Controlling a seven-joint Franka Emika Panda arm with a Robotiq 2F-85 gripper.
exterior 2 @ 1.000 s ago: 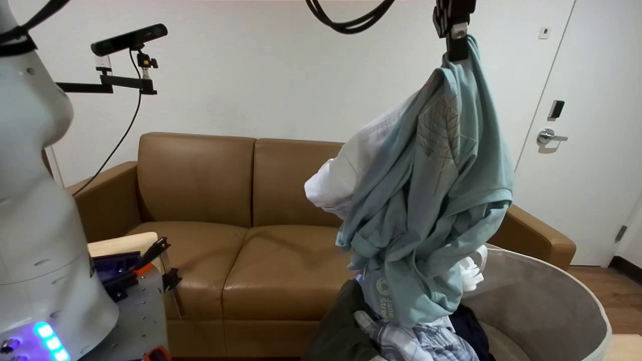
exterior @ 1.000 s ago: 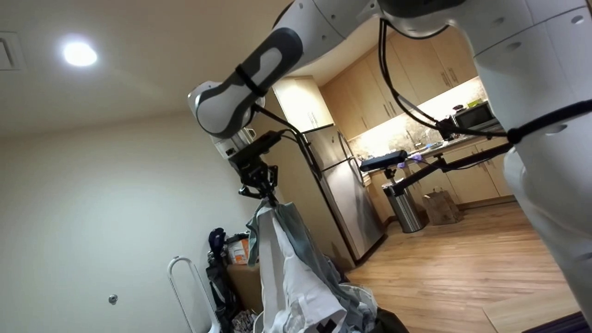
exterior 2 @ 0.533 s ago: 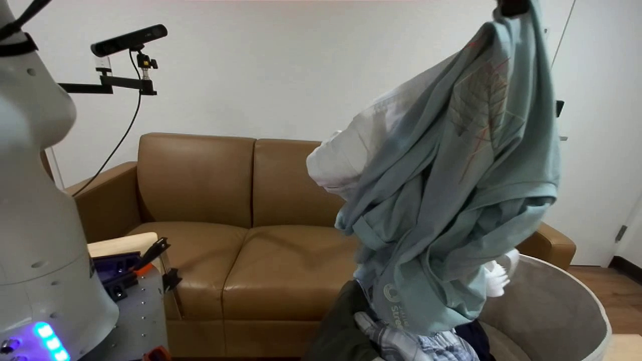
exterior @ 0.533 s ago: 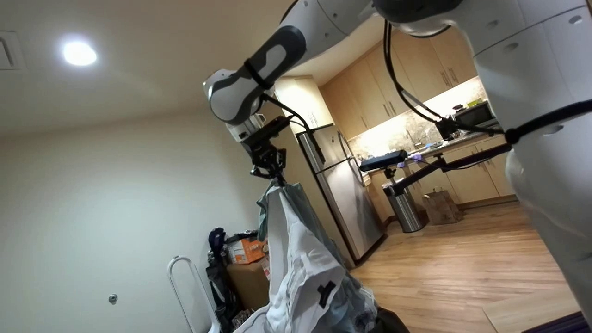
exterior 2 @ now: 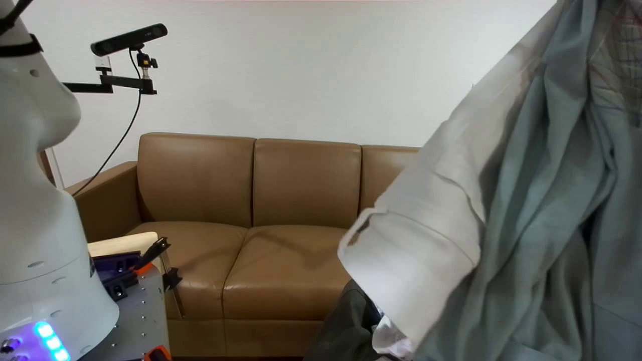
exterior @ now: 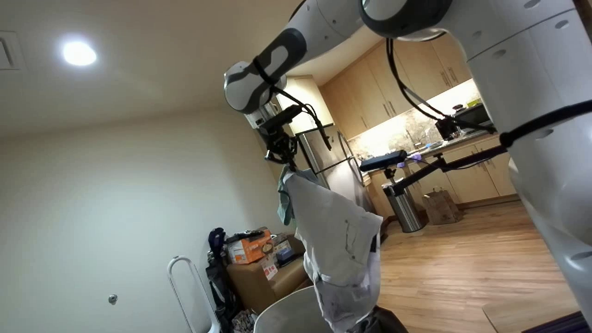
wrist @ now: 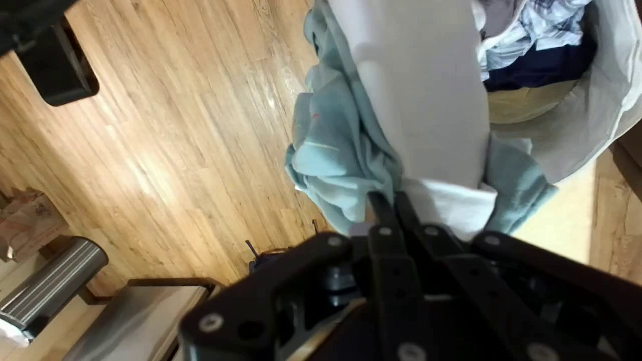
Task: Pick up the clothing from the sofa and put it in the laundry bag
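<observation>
My gripper (wrist: pixel 387 194) is shut on the upper end of the clothing, with the fabric pinched at its fingertips. The clothing (exterior: pixel 337 231) hangs long and limp, a white piece and a blue-grey piece (exterior 2: pixel 541 225) bunched together. In an exterior view the gripper (exterior: pixel 291 166) is high above the floor; its place is beyond the top right of the opposite view. The laundry bag (wrist: pixel 607 90), grey-walled and round-mouthed, lies beside and below the hanging fabric. Its rim (exterior: pixel 277 307) shows left of the clothing's lower end. I cannot tell whether that end touches the bag.
Plaid (wrist: pixel 546 25) and navy clothes (wrist: pixel 541 65) lie in the bag. A dark garment (exterior 2: pixel 346 321) is by its near side. The brown sofa (exterior 2: pixel 301 185) runs along the wall. An orange box (exterior: pixel 254 247) sits at its end. A camera on a bracket (exterior: pixel 384 160) stands near the arm.
In an exterior view the gripper has risen and moved right, drawing the clothing up and uncovering the bag's rim. From the opposite side the clothing has moved right and looms larger, covering the bag.
</observation>
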